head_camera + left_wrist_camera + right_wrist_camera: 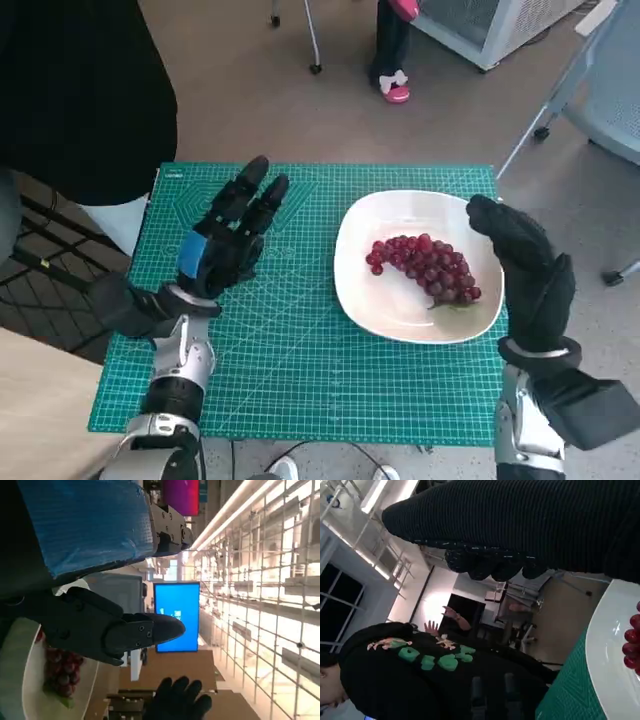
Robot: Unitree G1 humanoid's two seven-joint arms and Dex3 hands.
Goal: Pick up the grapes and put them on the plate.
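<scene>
the grapes (425, 268) already lie on the plate (370, 300), a dark red bunch in the plate's middle and right, in the centre-right of the head view; so i judge the placing done, and the step in hand is to draw clear without disturbing them; my left robot hand (228, 240) hovers over the green cutting mat (300, 370) in the left-centre of the frame, fingers spread and straight, holding nothing, well apart from the plate; my right robot hand (525, 265) stands at the plate's right edge, gloved fingers loosely apart and pointing up the frame, nothing in them, well above the bunch and not touching it as far as i can tell; in the left wrist view the grapes (60, 672) show at lower left on the pale plate (90, 690); to do this well i would keep the right robot hand up and away from the rim, not sweep low across it, since a brush could tip the plate or roll the bunch; a person (420, 680) in a dark top sits near the table's upper left corner.
</scene>
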